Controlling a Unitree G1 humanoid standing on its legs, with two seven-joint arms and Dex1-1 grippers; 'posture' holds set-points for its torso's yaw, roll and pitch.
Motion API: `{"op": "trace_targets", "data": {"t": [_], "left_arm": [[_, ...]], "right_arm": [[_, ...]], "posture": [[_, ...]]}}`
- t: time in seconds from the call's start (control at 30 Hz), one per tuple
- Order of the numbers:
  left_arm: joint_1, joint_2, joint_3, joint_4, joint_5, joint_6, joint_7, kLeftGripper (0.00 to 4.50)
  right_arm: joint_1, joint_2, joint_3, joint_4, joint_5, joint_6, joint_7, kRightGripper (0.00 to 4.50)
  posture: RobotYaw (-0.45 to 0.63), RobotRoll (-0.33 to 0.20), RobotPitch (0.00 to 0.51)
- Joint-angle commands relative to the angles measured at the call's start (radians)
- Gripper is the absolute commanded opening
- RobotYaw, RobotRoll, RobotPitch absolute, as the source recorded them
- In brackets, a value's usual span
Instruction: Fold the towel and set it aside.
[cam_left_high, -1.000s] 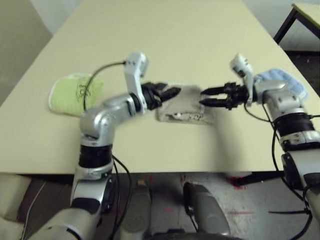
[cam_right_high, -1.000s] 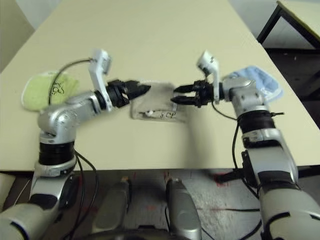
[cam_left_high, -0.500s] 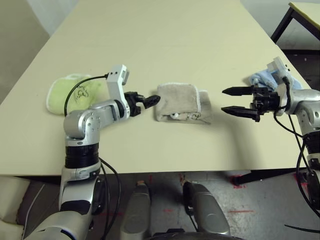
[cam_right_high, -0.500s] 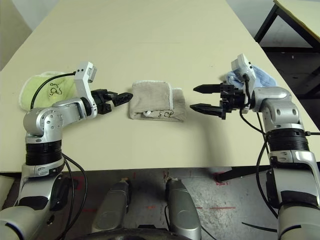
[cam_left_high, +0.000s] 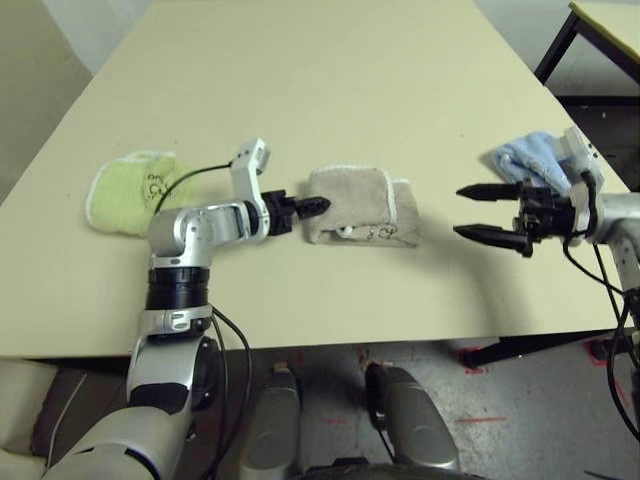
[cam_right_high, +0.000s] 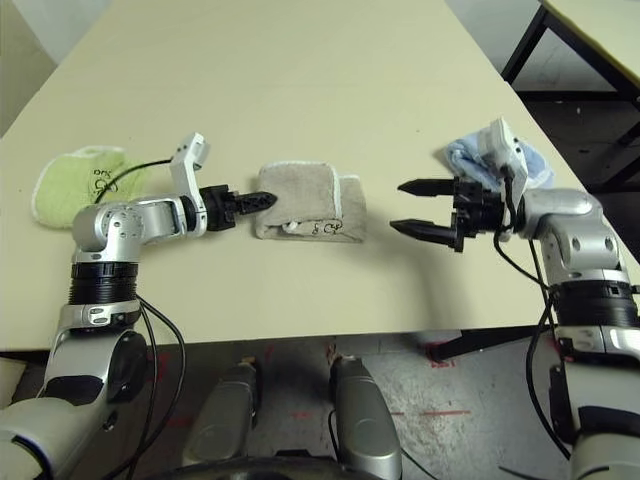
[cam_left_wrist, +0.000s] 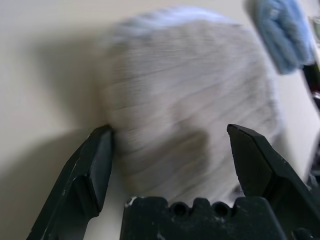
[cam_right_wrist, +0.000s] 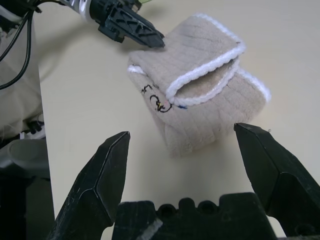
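The beige towel (cam_left_high: 360, 205) lies folded in a small bundle at the middle of the table, white edging and a small embroidered mark on its near side (cam_right_wrist: 200, 95). My left gripper (cam_left_high: 305, 206) is open at the towel's left end; in the left wrist view the towel (cam_left_wrist: 190, 110) sits just ahead of and between the spread fingers (cam_left_wrist: 95, 165). My right gripper (cam_left_high: 462, 211) hovers open well to the right of the towel, pointing at it, with nothing between its fingers (cam_right_wrist: 107, 170).
A lime-green folded towel (cam_left_high: 125, 190) lies at the table's left side. A light blue folded towel (cam_left_high: 530, 155) lies near the right edge, behind my right wrist. A dark-legged second table (cam_left_high: 600, 20) stands at the far right.
The right gripper has drawn back off the towel. The right one has pulled far to the right; the left one stays at the towel's left end. The camera view has shifted.
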Motion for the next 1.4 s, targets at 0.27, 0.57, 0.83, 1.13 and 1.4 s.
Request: {"op": "trace_targets", "data": {"t": [0.27,0.57,0.83,1.13,1.4], "left_arm": [[-0.059,-0.073,-0.037,0.091,-0.004,0.086,-0.004,4.5],[-0.019,-0.066,-0.073,0.072,0.013,0.055,-0.006,4.32],[-0.007,-0.06,-0.064,0.072,0.025,0.039,0.009,1.6],[-0.009,-0.064,-0.056,0.078,0.03,0.031,0.021,0.02],[-0.01,-0.063,-0.06,0.077,0.033,0.024,0.02,0.02]], "right_arm": [[0.044,-0.003,-0.003,-0.04,0.01,-0.013,-0.027,4.49],[0.066,0.009,-0.005,-0.072,0.015,-0.014,-0.064,4.5],[0.044,0.032,0.005,-0.043,0.004,-0.039,-0.086,4.5],[0.027,0.037,0.011,-0.02,-0.003,-0.053,-0.089,4.5],[0.022,0.036,0.011,-0.014,-0.006,-0.035,-0.1,4.5]], "posture": [[0.0,0.0,0.126],[-0.02,0.0,0.12],[0.0,0.0,0.116],[0.0,0.0,0.114],[0.0,0.0,0.113]]}}
